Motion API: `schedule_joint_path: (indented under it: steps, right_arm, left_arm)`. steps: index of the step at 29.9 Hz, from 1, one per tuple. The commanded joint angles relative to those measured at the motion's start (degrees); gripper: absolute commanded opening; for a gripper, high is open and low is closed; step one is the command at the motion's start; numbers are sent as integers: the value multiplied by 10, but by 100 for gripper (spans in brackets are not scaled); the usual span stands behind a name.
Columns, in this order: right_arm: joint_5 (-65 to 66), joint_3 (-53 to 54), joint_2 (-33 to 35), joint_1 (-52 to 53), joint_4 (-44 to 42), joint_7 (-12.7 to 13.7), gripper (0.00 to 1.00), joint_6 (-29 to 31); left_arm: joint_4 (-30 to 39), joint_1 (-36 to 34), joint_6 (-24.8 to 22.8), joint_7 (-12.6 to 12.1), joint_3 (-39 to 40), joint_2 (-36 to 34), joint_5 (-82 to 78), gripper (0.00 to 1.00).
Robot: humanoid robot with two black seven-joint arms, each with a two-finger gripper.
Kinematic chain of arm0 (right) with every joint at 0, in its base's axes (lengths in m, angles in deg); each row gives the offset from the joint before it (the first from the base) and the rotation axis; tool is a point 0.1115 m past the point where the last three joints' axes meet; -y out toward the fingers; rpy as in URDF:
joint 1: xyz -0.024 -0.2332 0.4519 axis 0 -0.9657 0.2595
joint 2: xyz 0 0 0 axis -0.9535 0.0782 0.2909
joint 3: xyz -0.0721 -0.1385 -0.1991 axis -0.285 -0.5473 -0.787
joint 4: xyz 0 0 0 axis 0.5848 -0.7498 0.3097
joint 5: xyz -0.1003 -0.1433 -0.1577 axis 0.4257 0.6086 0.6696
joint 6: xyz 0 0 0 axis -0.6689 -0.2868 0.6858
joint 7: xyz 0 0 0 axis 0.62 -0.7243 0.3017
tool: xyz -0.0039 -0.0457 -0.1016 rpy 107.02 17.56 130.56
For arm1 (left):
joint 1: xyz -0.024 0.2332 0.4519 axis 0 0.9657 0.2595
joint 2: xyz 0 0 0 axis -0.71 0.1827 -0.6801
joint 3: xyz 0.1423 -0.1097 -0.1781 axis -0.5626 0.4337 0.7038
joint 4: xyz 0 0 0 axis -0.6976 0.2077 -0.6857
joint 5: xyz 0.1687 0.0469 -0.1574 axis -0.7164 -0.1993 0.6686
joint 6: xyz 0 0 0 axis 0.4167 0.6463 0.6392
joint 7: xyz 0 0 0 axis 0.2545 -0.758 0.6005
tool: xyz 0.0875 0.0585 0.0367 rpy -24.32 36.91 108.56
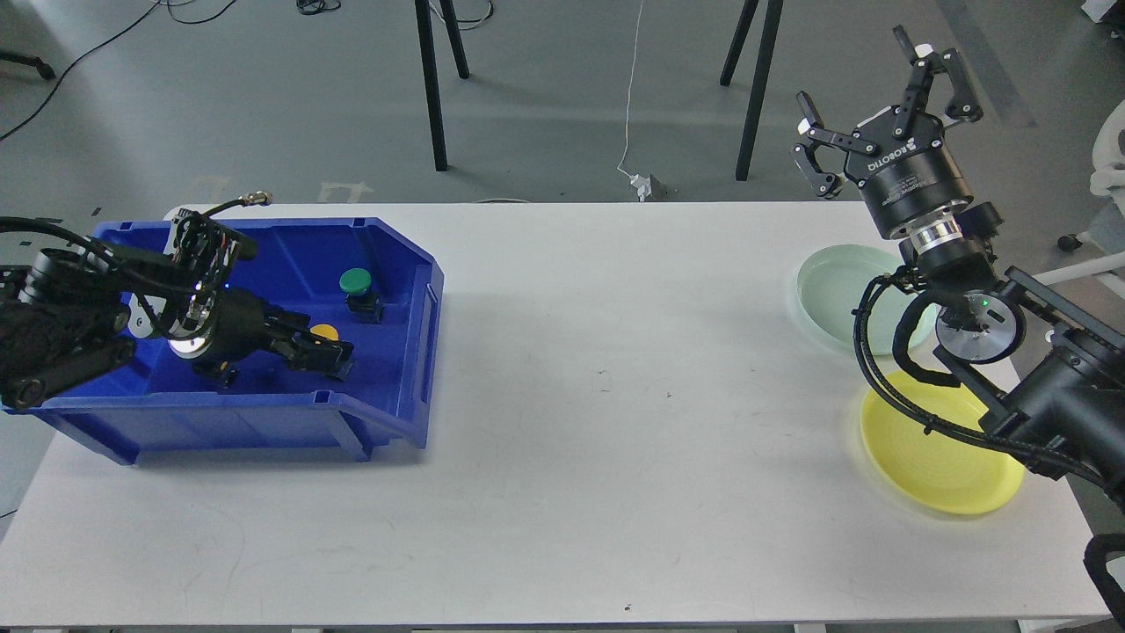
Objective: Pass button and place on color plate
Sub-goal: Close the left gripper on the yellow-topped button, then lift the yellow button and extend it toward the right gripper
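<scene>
A blue bin (387,413) stands on the left of the white table. Inside it a yellow button (325,332) lies right at the tips of my left gripper (327,354), which reaches low into the bin. Its dark fingers run together, so I cannot tell whether they hold the button. A green button (356,281) on a black base stands further back in the bin. Another black button base (220,376) pokes out under my left wrist. My right gripper (879,105) is open and empty, raised high above the pale green plate (831,286). A yellow plate (940,462) lies nearer, partly under my right arm.
The table's middle (615,396) is bare white surface between the bin and the plates. Black stand legs (435,88) and a white cable with a plug (646,185) are on the floor behind the table.
</scene>
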Motion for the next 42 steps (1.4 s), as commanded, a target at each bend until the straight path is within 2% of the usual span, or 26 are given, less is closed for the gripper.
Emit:
schedule_joint_path:
  steps: [1,5,9,14,16,20,25,29,32,34,39,42]
  right_arm:
    - [0,0,0,0,0,0,99,0]
    - [0,0,2,-1,0,0,99,0]
    - [0,0,2,-5,-1,0,99,0]
    - [0,0,3,-6,0,0,99,0]
    - [0,0,2,-8,0,0,99,0]
    - [0,1,2,-8,0,0,99,0]
    - [-1,5,3,-8,0,0,99,0]
    - [-3,50,4,-8,5,0,99,0]
    - [-2,86,5,-8,1,0,99,0]
    - [-2,91,10,-10,0,0,99,0]
    - [-3,98,14,-36,8,0,99,0]
    - [-1,135,15,-62,39,0,99,0]
  left_arm:
    - [-5,3,-7,0,2,3,2,75]
    - [-5,4,-10,0,1,3,2,64]
    - [-5,4,-10,0,2,4,2,47]
    - [-5,2,-10,0,3,4,2,42]
    - [-5,1,-8,0,4,4,2,31]
    - [-3,-2,-9,0,6,4,4,27]
    - [8,-16,-11,0,13,-12,8,25]
    - [88,-63,-30,0,84,-83,20,26]
    - [186,-57,-41,0,182,-154,95,26]
    - [235,-43,-36,0,210,-187,138,26]
    - [330,-28,-22,0,264,-195,242,26]
    - [377,-19,6,0,293,-152,320,26]
